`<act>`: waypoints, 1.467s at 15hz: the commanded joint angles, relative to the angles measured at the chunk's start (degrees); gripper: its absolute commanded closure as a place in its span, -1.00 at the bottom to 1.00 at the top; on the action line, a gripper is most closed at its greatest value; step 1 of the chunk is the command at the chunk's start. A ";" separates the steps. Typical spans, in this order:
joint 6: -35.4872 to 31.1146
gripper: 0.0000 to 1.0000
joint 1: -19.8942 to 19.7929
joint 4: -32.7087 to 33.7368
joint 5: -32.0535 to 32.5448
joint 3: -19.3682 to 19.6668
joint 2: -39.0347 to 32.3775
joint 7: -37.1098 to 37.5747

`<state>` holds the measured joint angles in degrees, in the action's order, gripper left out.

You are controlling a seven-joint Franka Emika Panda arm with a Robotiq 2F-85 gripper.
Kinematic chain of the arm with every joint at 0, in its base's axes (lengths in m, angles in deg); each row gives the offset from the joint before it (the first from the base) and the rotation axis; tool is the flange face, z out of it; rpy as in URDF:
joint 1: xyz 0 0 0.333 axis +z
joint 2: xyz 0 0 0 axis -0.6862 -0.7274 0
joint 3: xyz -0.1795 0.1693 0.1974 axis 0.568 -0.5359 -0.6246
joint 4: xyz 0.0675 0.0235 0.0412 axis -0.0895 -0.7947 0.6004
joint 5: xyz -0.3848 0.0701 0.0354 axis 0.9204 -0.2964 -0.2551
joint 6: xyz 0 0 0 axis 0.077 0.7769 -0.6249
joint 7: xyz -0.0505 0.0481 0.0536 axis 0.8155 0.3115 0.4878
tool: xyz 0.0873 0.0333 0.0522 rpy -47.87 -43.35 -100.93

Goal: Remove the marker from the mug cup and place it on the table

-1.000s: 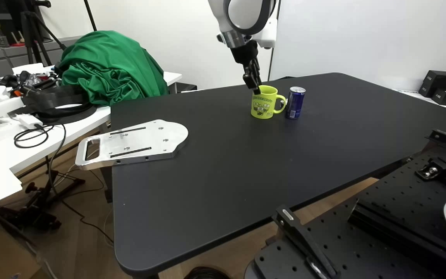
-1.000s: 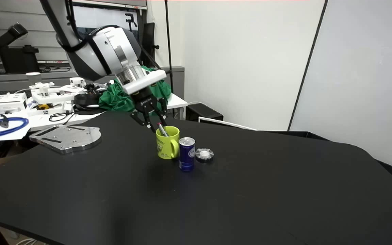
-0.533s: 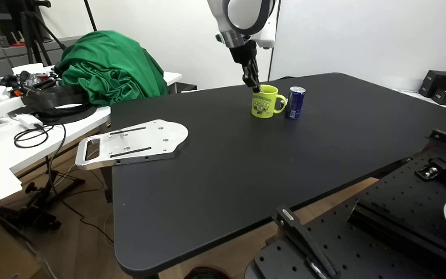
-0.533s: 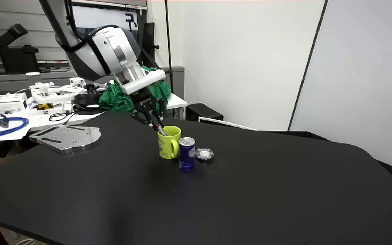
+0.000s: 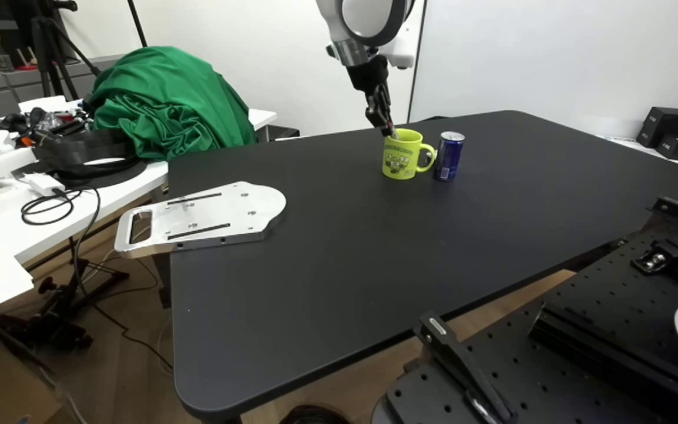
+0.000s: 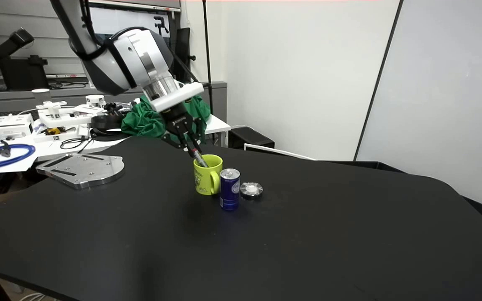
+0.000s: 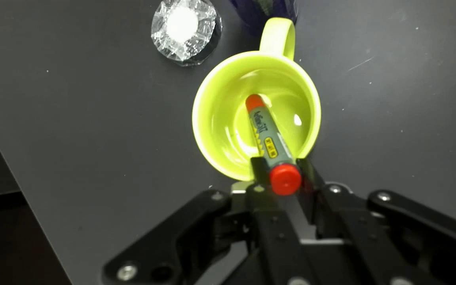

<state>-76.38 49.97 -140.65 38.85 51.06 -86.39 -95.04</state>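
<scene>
The yellow-green mug cup (image 6: pixel 206 184) stands upright on the black table (image 6: pixel 308 251); it also shows in an exterior view (image 5: pixel 398 162) and in the wrist view (image 7: pixel 222 79). The marker (image 7: pixel 269 134) is grey-green with red ends. It leans inside the mug, its lower end within the mug and its upper red end above the rim; it also shows in an exterior view (image 6: pixel 200 159). My gripper (image 7: pixel 282 168) is shut on the marker's upper part, one finger on each side, just above the mug rim. In an exterior view the gripper (image 6: pixel 193 153) comes down tilted from the upper left.
A dark blue can (image 6: pixel 229 190) stands close beside the mug handle. A round wrapped disc (image 6: pixel 251 189) lies behind the can. A silver metal plate (image 5: pixel 209 215) overhangs one table edge. A cluttered white desk (image 5: pixel 121 191) with a green cloth (image 5: pixel 168 106) stands beside the table.
The gripper has closed from open onto the marker. The mug shifted slightly toward the can. In the last half second the gripper rose a little, and the marker shows slightly higher in the mug.
</scene>
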 commanded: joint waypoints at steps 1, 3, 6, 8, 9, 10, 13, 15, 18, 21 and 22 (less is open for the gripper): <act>4.63 0.89 -0.07 2.74 -2.86 -0.40 2.31 -0.01; 7.76 0.89 -0.04 4.35 -4.49 -0.42 3.72 -0.52; 14.61 0.89 -0.25 7.50 -7.28 -0.72 6.13 -2.01; 18.94 0.89 -0.35 9.68 -8.40 -0.71 7.75 -3.00; 21.28 0.89 -0.41 10.77 -8.70 -0.72 8.62 -3.61; 23.51 0.89 -0.40 11.82 -8.53 -0.67 9.28 -4.19; 28.27 0.89 -0.96 14.12 -7.35 -0.35 10.71 -5.98; 30.30 0.89 -1.96 14.91 -7.14 -0.01 10.64 -7.29; 31.02 0.89 -4.27 15.26 -6.88 1.01 9.54 -8.62; 30.27 0.89 -7.39 15.51 -6.84 2.63 7.58 -9.95; 30.08 0.89 -8.41 15.60 -6.77 3.23 6.73 -10.25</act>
<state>-46.76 44.01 -127.04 31.59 53.04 -77.06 -104.17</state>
